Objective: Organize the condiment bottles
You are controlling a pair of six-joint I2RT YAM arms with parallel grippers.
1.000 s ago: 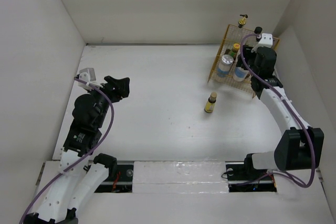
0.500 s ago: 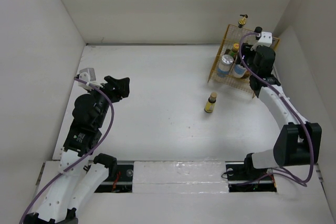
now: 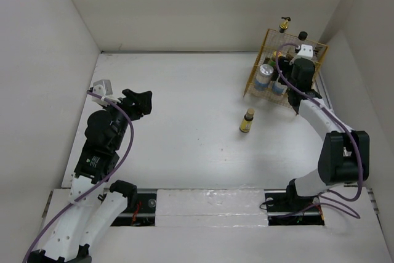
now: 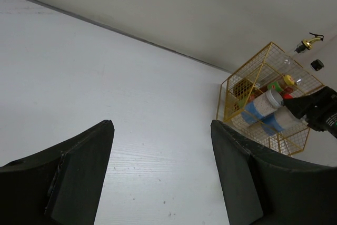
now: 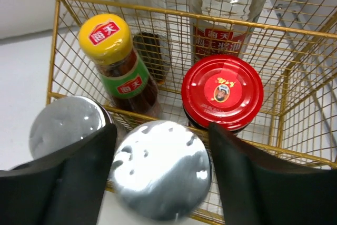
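Note:
The yellow wire basket [image 3: 294, 44] stands at the back right. In the right wrist view it holds the yellow-capped sauce bottle [image 5: 108, 40], the red-lidded dark jar [image 5: 222, 90] and a clear bottle [image 5: 226, 3]. Two silver-lidded shakers [image 5: 66, 127] [image 5: 160, 167] stand at its front wire. The gold-spout bottle [image 3: 283, 26] and black-capped bottle [image 3: 303, 35] stand at the back. The small brown-capped yellow bottle [image 3: 247, 121] stands alone on the table. My right gripper [image 5: 162, 130] is open, its fingers either side of the nearer shaker's lid. My left gripper [image 3: 140, 101] is open and empty at the far left.
White walls close in the table on the left, back and right. The basket [image 4: 263, 67] shows far off in the left wrist view, with bare white tabletop [image 4: 131, 77] between it and my left gripper [image 4: 160, 125].
My right gripper has moved left and further over the front of the basket, above the shaker. The left arm and the small yellow bottle have not moved.

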